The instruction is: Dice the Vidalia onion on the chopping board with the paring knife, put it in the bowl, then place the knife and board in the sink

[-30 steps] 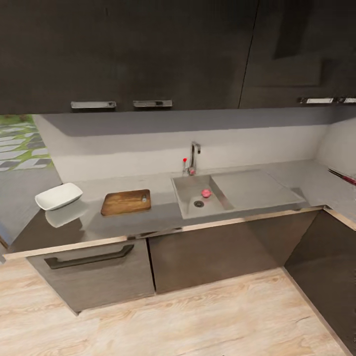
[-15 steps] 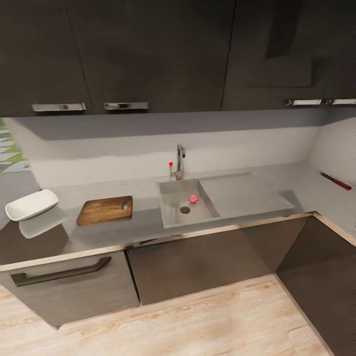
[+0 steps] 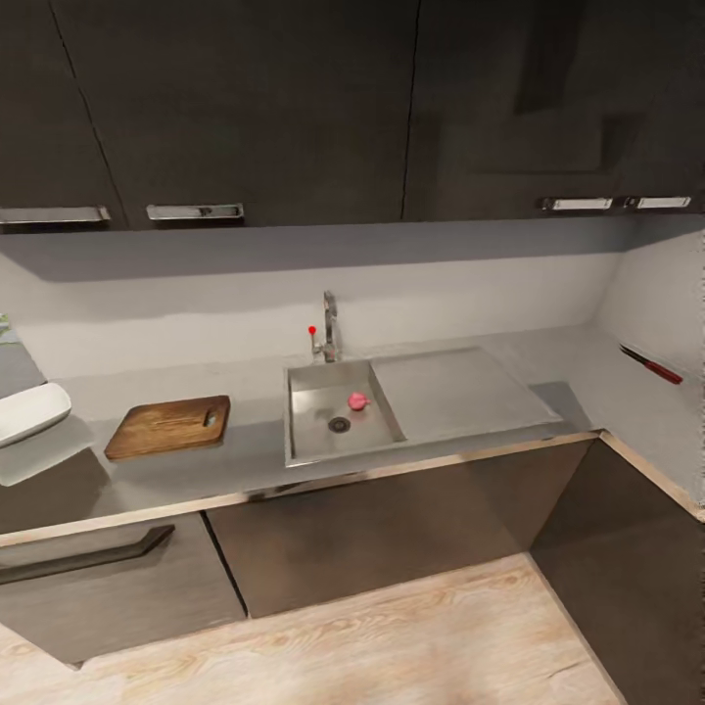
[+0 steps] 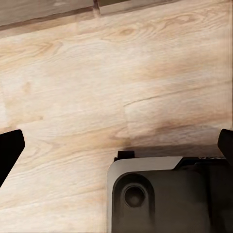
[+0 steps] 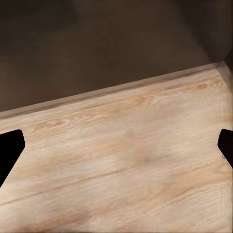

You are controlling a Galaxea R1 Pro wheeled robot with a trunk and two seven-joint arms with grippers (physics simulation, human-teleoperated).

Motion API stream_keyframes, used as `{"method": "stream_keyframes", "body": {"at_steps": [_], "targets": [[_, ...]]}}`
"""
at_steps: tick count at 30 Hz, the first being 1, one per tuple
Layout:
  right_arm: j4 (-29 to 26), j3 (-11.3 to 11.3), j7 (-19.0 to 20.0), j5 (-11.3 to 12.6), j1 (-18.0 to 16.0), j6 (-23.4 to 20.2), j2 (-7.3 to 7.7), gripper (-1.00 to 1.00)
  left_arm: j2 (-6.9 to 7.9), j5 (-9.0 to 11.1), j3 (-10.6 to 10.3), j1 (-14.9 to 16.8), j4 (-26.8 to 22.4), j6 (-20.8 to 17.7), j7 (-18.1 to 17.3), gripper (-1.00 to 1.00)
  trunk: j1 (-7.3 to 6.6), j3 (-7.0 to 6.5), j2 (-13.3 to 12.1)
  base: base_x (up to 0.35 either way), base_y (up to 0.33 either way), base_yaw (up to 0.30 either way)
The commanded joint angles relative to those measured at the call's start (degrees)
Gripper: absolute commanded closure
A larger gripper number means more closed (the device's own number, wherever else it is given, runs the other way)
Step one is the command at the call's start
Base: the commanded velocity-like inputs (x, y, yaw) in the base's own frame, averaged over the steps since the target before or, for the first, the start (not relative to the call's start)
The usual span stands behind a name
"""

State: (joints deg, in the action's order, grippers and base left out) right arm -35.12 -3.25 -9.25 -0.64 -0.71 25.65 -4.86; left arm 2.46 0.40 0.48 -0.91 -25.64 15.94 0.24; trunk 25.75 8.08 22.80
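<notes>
The pinkish-red Vidalia onion (image 3: 358, 400) lies in the grey steel sink (image 3: 311, 423) beside the round drain, in front of the chrome tap (image 3: 329, 326). On the glossy grey countertop (image 3: 245, 452), left of the basin, rests the dark brown chopping board (image 3: 168, 427). Cut off by the view's left edge is the white bowl (image 3: 29, 413). The paring knife (image 3: 650, 364), with its reddish handle, lies on the side counter at far right. My left gripper (image 4: 116, 148) and right gripper (image 5: 116, 145) hang open over the wooden floor, their fingers spread wide and holding nothing.
Dark wall cabinets (image 3: 294, 108) hang above the counter, and dark base cabinets (image 3: 372, 529) stand below it. The worktop turns a corner at the right (image 3: 656, 431). Pale wooden floor (image 3: 392, 636) lies in front. The robot's dark base (image 4: 165, 194) shows in the left wrist view.
The camera has swung to the right: sink, board and bowl have all slid left in the picture, and the knife has come further into view. Nothing on the counter has moved.
</notes>
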Motion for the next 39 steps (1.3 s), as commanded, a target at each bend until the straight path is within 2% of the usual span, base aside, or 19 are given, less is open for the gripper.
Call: {"method": "stream_keyframes", "body": {"at_steps": [1,20,36,39], "targets": [[0.05,-0.31,-0.53,-0.07,-0.06,0.11,0.03,-1.00,0.00,0.04,0.04,-0.02,-0.11,0.06,0.03,-1.00,0.04,0.10,0.11,0.012,-0.312,0.000],[0.05,-0.27,-0.59,-0.14,-0.05,0.11,0.03,-1.00,0.00,0.03,0.04,-0.01,-0.02,0.06,-0.01,-1.00,0.04,0.10,0.11,0.001,-0.304,0.128],[0.07,-0.25,-0.59,-0.15,-0.07,0.11,0.03,-1.00,-0.01,0.08,0.04,-0.03,-0.01,0.04,-0.01,-1.00,0.04,0.10,0.11,0.000,-0.157,0.031],[0.09,-0.17,-0.59,-0.15,-0.04,0.11,0.04,-1.00,-0.71,0.03,0.10,-0.03,-0.16,-0.23,0.09,-1.00,0.04,0.10,0.11,0.000,-0.012,0.000]]}}
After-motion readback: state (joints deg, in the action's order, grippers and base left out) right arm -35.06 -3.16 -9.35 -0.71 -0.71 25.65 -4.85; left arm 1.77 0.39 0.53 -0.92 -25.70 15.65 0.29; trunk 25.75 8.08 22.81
